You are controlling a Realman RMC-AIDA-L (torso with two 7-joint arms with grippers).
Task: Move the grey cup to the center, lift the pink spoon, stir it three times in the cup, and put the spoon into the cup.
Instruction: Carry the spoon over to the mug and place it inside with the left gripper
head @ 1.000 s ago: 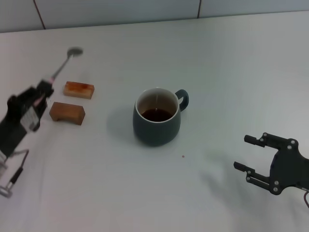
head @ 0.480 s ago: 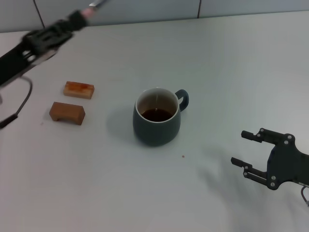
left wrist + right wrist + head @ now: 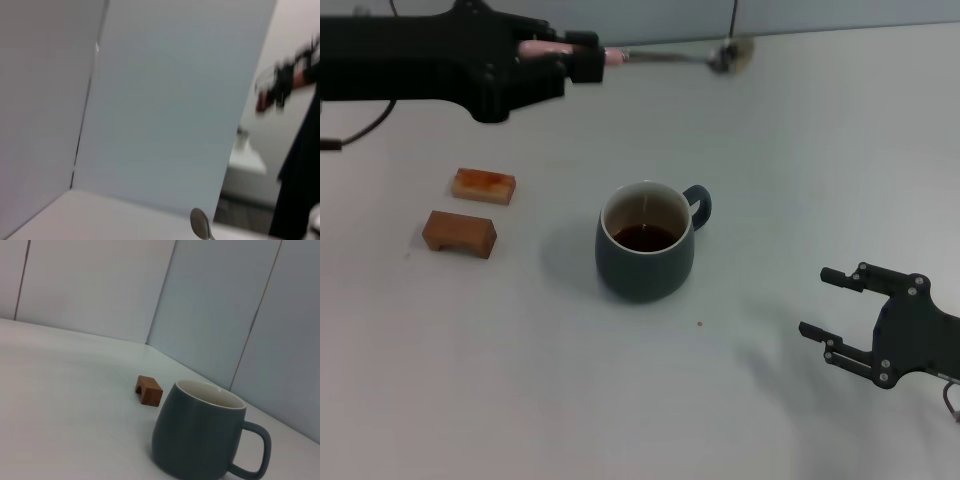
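The grey cup stands in the middle of the white table with dark liquid inside and its handle to the right; it also shows in the right wrist view. My left gripper is high at the far left, shut on the pink spoon, which sticks out level to the right with its silver bowl above the table's far edge. The spoon's bowl shows in the left wrist view. My right gripper hangs open and empty at the near right, apart from the cup.
Two brown blocks lie left of the cup; one shows in the right wrist view. A tiled wall runs along the table's far edge.
My left arm has swung up from the near left and across to the right with the spoon, which now points right. The right gripper has barely moved. The cup is still.
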